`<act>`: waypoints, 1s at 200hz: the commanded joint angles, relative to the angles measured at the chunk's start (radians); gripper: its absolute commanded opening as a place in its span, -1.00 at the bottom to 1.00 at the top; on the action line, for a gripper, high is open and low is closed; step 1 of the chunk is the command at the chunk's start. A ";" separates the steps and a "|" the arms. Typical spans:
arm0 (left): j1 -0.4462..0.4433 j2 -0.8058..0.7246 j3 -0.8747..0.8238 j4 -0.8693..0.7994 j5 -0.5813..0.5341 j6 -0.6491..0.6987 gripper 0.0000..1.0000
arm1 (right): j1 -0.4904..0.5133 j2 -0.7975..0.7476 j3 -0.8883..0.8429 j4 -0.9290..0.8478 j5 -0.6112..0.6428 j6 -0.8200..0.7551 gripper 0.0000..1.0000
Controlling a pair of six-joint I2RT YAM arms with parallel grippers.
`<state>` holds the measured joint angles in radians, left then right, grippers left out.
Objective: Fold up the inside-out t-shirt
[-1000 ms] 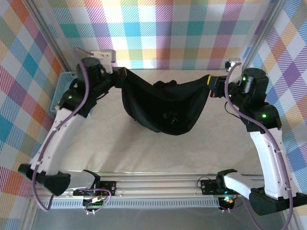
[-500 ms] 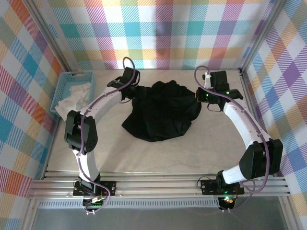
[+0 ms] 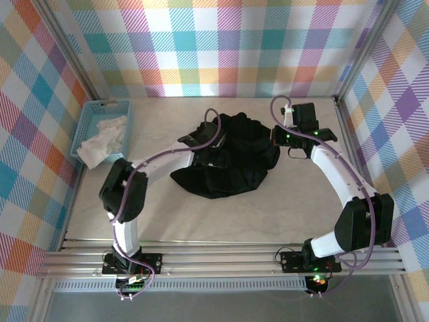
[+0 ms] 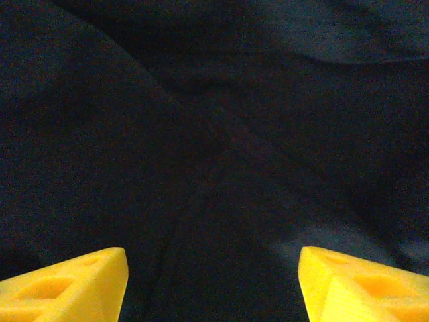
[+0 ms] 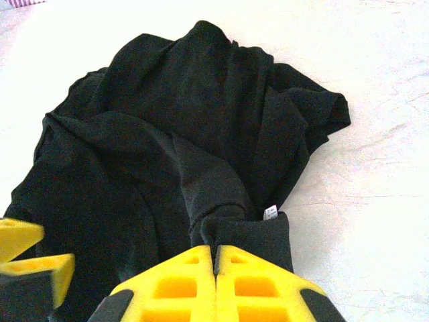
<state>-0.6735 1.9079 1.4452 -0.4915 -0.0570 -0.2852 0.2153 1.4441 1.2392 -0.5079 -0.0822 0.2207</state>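
Observation:
The black t-shirt (image 3: pixel 228 161) lies crumpled in a heap on the table, toward the back. My left gripper (image 3: pixel 213 142) hovers over the heap's left half. In the left wrist view its yellow fingertips (image 4: pixel 67 288) stand wide apart above the dark cloth (image 4: pixel 221 134), so the left gripper (image 4: pixel 213 285) is open with nothing between its fingers. My right gripper (image 3: pixel 273 137) sits at the heap's right edge. There its yellow fingers (image 5: pixel 181 282) press together on a fold of the t-shirt (image 5: pixel 188 134), beside a small white label (image 5: pixel 270 212), so the right gripper (image 5: pixel 216 253) is shut on cloth.
A light-blue basket (image 3: pixel 86 121) holding a white cloth (image 3: pixel 100 137) stands at the back left. The metal rail (image 3: pixel 221 258) with both arm bases runs along the near edge. Plaid walls close in the back and sides. Bare table (image 3: pixel 234 215) lies in front of the heap.
The t-shirt hung stretched between both raised grippers; now it lies heaped on the table. The left gripper let go, opened and moved right over the heap. The right gripper stayed shut on the cloth.

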 commanded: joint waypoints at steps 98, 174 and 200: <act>0.015 0.242 0.164 -0.119 -0.066 0.118 -0.56 | -0.005 -0.004 -0.025 0.039 -0.051 0.005 -1.00; 0.080 -0.100 0.012 0.033 -0.043 0.129 -1.00 | -0.005 -0.054 0.001 0.010 -0.069 0.005 -1.00; 0.106 -0.235 -0.041 0.061 -0.027 0.133 -1.00 | -0.005 -0.088 0.020 0.002 -0.083 0.012 -1.00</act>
<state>-0.5900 1.8065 1.4425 -0.4934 -0.1032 -0.1635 0.2153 1.4113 1.2182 -0.4957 -0.1287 0.2234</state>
